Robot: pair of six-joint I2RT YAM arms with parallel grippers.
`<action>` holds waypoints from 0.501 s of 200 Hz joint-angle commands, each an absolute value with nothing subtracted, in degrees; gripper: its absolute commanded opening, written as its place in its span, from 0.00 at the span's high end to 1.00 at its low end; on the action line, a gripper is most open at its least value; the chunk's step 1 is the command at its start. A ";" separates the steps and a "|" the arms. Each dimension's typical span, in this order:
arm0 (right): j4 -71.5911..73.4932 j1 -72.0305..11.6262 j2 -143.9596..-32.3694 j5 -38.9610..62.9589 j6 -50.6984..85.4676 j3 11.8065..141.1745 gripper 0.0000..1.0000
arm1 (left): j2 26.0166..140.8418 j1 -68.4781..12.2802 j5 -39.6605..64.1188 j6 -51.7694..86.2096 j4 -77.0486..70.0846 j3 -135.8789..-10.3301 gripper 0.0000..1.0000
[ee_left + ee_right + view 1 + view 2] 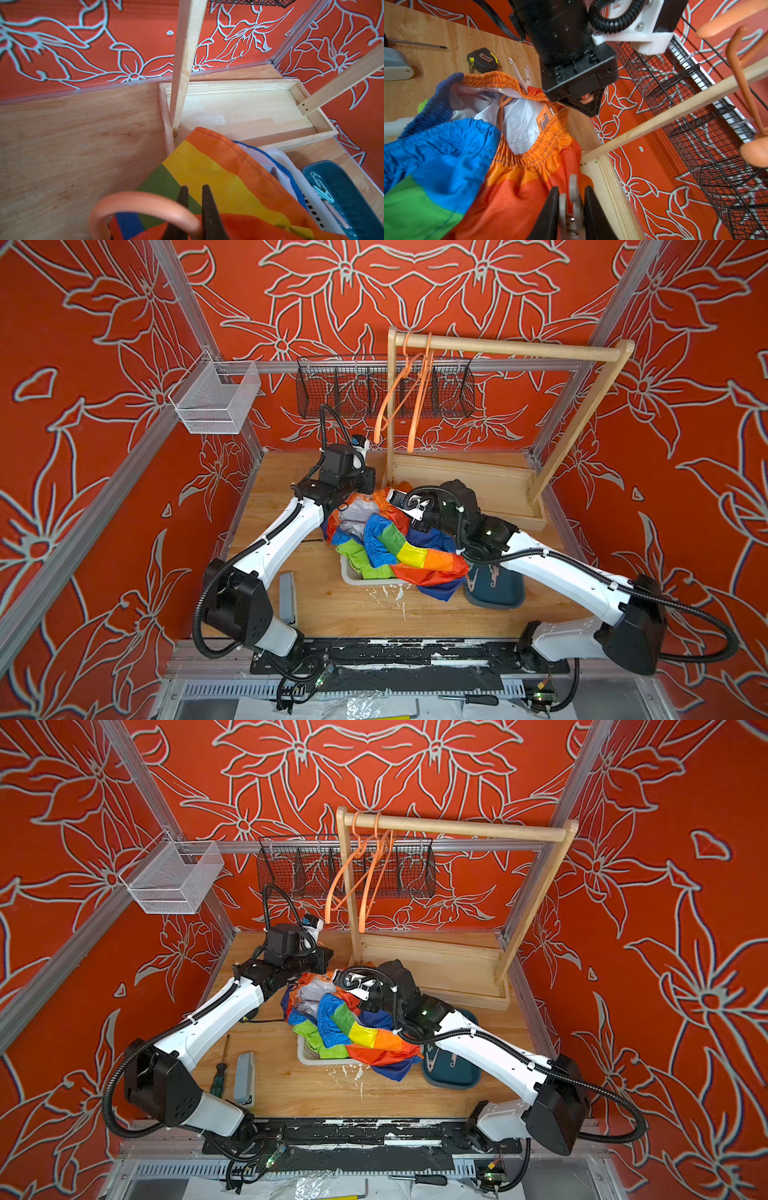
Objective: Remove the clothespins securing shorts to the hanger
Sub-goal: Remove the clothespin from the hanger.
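1. Right gripper: jaws closing around a pale clothespin. The pin sits on the orange fabric of the rainbow shorts, just beside the post of the wooden rack.
2. Left gripper: clenched on the hook of the orange hanger. The right wrist view shows the hanger body inside the elastic waistband.
3. Second clothespin: also pale, clipped on the waistband close to the left gripper.
4. Rainbow shorts drape over the white basket mid-table. Lime green shorts lie in it.
5. Teal tray, just beside the basket, holds loose pins, one of them mint.
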State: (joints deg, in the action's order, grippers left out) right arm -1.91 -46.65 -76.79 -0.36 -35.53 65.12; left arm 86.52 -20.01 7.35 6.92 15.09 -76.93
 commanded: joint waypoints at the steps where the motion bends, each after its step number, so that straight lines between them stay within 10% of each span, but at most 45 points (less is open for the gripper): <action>1: -2.75 -45.29 -76.33 3.21 -31.48 67.94 0.80 | 86.37 -19.86 8.31 8.52 16.00 -76.73 1.00; 100: 3.93 -39.83 -78.23 16.46 -13.37 69.61 0.86 | 85.86 -19.87 7.56 8.26 15.42 -76.19 1.00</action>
